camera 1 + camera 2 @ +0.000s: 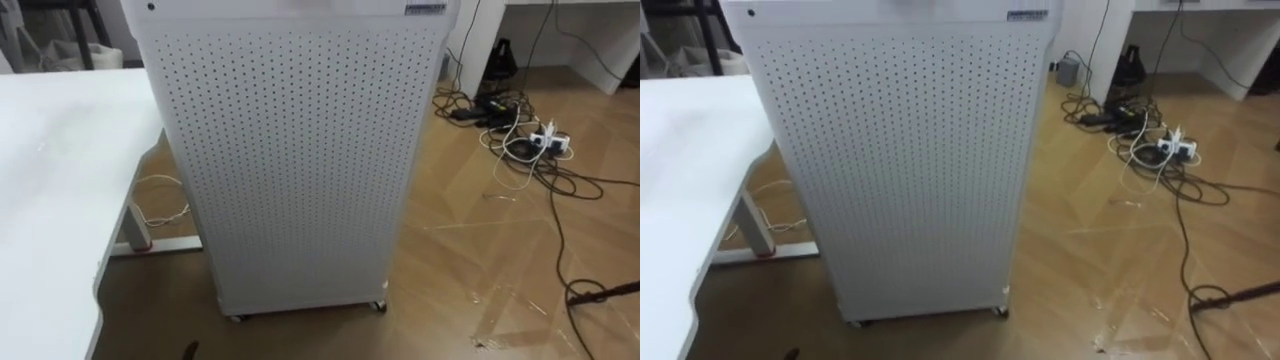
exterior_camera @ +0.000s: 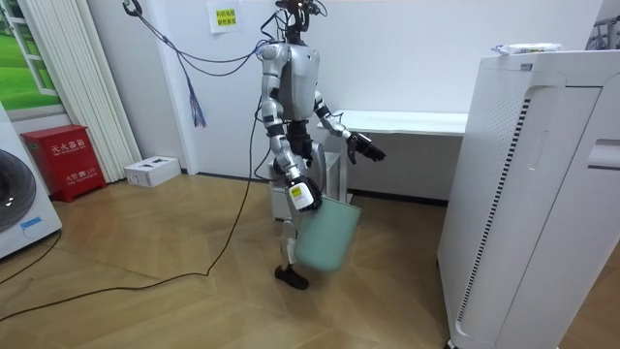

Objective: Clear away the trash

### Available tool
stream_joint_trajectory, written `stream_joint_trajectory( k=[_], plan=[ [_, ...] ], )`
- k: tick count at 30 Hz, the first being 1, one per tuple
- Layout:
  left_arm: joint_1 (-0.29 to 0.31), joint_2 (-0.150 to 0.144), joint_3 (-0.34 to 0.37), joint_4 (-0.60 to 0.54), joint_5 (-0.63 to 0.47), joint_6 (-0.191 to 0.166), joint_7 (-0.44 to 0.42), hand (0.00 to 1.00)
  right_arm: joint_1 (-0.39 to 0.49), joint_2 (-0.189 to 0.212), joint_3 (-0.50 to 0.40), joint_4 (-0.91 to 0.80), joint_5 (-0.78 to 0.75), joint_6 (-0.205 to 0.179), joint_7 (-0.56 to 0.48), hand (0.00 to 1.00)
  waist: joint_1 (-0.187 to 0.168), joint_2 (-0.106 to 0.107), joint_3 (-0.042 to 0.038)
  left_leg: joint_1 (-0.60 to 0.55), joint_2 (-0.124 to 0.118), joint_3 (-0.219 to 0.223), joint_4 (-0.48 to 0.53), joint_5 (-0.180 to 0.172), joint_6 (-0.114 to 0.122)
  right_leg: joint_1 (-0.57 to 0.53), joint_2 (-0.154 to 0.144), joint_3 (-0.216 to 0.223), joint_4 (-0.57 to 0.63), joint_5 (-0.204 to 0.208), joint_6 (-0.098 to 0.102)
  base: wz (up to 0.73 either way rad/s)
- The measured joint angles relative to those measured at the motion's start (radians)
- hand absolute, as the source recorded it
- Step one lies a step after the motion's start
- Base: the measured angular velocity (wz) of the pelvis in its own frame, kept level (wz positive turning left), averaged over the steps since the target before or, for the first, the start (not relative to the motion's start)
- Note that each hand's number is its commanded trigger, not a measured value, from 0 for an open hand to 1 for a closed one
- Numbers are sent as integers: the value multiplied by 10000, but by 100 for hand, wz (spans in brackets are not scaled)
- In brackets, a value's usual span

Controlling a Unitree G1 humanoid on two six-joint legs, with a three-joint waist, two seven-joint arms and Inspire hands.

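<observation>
**Bin in hand, hunting for garbage**

Standing by the table (image 1: 45,190) with the perforated cabinet (image 1: 290,160) straight ahead, looking down its face to the floor (image 1: 450,250). Carrying a pale green bin (image 2: 327,235) low at the side, right hand (image 2: 303,194) clamped on its rim, going by the way it is hanging. Holding the left hand (image 2: 364,148) out forward at waist height, fingers loosely spread, gripping nothing.

Picking out just one candidate for garbage: a white and blue packet lying on top of the cabinet. Too small in view to be calling it garbage for certain, or to be reading a long axis off it.

Judging the lie: straight ahead, up on top of the cabinet, well apart from both hands. Keeping the right hand loaded with the bin; leaving the free left hand as the likelier picker. Probably needing to raise the left hand first, then reach to the cabinet's top.
</observation>
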Motion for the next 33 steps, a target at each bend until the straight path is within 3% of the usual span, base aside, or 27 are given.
stream_joint_trajectory(
  k=[3, 6, 7, 8, 9, 11, 12, 13, 14, 15, 16, 17, 18, 19, 20, 21, 22, 24, 25, 26, 27, 29, 31, 33],
  plan=[
    [2, -15, 33, -71, 532, -6, 146, 0, 2, 1, -8, -30, -270, -2, 68, 100, 9, -60, 38, -50, 16, 34, 321, -84, -110, -88, -42, 8, 388, -229, -44, -1],
    [-28, 2, 32, -105, 625, -29, 237, 0, -12, 11, 151, -89, -243, -2, 133, 100, 148, -143, 84, -565, 204, 263, 1744, -481, -330, -395, 25, 14, 1056, -821, -247, -7],
    [-40, -1, 27, -67, 621, -26, 246, 0, -25, 31, 159, -90, -251, -2, 151, 100, 130, -141, 86, -999, 340, 276, 2787, -513, -373, -397, 150, 44, 1216, -961, -330, -5],
    [-41, -22, 12, -70, 622, -26, 245, 0, -40, 4, 160, -79, -254, -2, 204, 100, 170, -72, 104, -1500, 567, 263, 4037, -472, -413, -385, 318, 42, 1382, -1073, -437, -8],
    [-31, -16, -2, -62, 600, -25, 242, 0, -56, -4, 184, -73, -249, -2, 218, 100, 186, -23, 119, -1711, 690, 233, 4603, -397, -454, -340, 392, 7, 1485, -1122, -549, -15],
    [-18, -24, -4, -38, 555, -25, 219, 0, -28, 11, 364, -74, -228, -2, 214, 100, 101, 10, 185, -2642, 994, -11, 6489, 381, -537, -65, 565, 29, 1762, -1359, -846, 6],
    [-41, -43, -8, -10, 528, -25, 194, 0, -2, 15, 372, -76, -194, -1, 197, 100, 64, -24, 187, -2859, 966, -111, 6736, 440, -527, -7, 603, 81, 1751, -1396, -898, 40],
    [-151, -77, -108, 2, 445, -29, 133, 0, 16, -34, 360, -60, -69, 2, 135, 100, -75, -32, 171, -3349, 723, -130, 6496, 279, -315, 0, 602, 124, 1750, -1453, -968, 47],
    [-204, -105, -164, -49, 443, -69, 108, 0, -6, -68, 308, 10, 18, 2, 57, 100, -120, -42, 177, -3865, 446, -43, 5822, 237, -260, -26, 558, 144, 1716, -1501, -998, 36],
    [-205, -110, -172, -56, 445, -104, 107, 0, -19, -76, 328, 51, 77, 1, 30, 100, -99, -48, 175, -4046, 317, 45, 5284, 258, -295, -14, 528, 146, 1663, -1510, -997, 3],
    [-205, -117, -169, -56, 444, -133, 99, 0, -23, -70, 332, 104, 173, 1, -26, 100, 26, -92, 167, -4291, 93, 196, 3990, 413, -404, -10, 428, 135, 1635, -1521, -972, -21],
    [-204, -158, -130, -61, 451, -136, 87, 0, -21, -67, 349, 190, 230, 1, -41, 100, 145, -96, 163, -4413, -12, 235, 2656, 751, -431, 10, 396, 94, 1595, -1599, -978, -11],
    [-206, -234, -53, -101, 462, -134, 84, 0, -10, -53, 354, 369, 258, 6, -46, 100, 122, -93, 137, -4511, -67, 233, 1565, 1179, -283, 157, 402, -28, 1503, -1743, -947, 0],
    [-205, -257, -31, -152, 470, -135, 84, 0, 19, -25, 353, 439, 270, 31, -70, 100, 128, -142, 113, -4538, -97, 233, 1263, 1506, -197, 232, 389, -30, 1481, -1834, -916, 14],
    [-206, -276, -11, -260, 466, -134, 87, 0, 37, 19, 354, 517, 302, 95, -128, 100, 128, -234, 31, -4495, -194, 253, 928, 2087, -114, 432, 286, 6, 1473, -2019, -838, 8],
    [-206, -280, -14, -364, 466, -135, 85, 0, 32, 19, 347, 518, 312, 101, -135, 100, 136, -262, 18, -4436, -247, 331, 875, 2306, -46, 516, 218, 25, 1468, -2121, -778, 8],
    [-209, -307, -36, -589, 468, -143, 78, 0, 33, 3, 328, 519, 327, 91, -143, 100, 80, -376, -19, -4292, -418, 495, 887, 2552, 219, 657, 16, 56, 1499, -2324, -617, 5],
    [-237, -381, -68, -824, 465, -243, 83, 0, 65, -13, 325, 526, 316, 91, -222, 100, 141, -526, -80, -4129, -627, 831, 1262, 2382, 619, 847, -349, 43, 1653, -2551, -360, -9],
    [-287, -381, -115, -843, 459, -311, 85, 0, 32, -13, 318, 523, 315, 78, -274, 100, 164, -562, -61, -3986, -807, 866, 1585, 2011, 717, 868, -633, -203, 2183, -2560, -228, -14],
    [-368, -379, -192, -844, 461, -326, 93, 0, 30, -5, 316, 527, 380, 70, -376, 100, 130, -522, -69, -3755, -899, 947, 1886, 1616, 796, 790, -861, -484, 3036, -2377, 85, -5],
    [-525, -375, -317, -843, 462, -350, 117, 0, 27, -11, 305, 564, 569, 70, -507, 100, 129, -470, -58, -3452, -935, 955, 2055, 1243, 892, 642, -1033, -557, 3977, -1930, 355, 3],
    [-738, -376, -403, -962, 638, -427, 270, 0, 4, -32, 304, 623, 726, 51, -547, 100, 127, -278, -11, -2974, -889, 713, 2042, 865, 900, 365, -1112, -588, 4839, -1551, 369, 2],
    [-771, -343, -480, -1679, 672, -494, 586, 0, -86, -36, 308, 589, 748, -19, -519, 100, 101, -179, 28, -2705, -781, 672, 1796, 753, 900, -382, -1093, -577, 4786, -1895, 333, 4],
    [-1035, -323, -455, -1795, 959, -842, 922, 0, -109, 9, 199, 494, 642, -50, -552, 100, 91, -91, 59, -2500, -775, 457, 1503, 745, 883, -1017, -1116, -564, 3823, -1975, 353, 22]
  ],
)
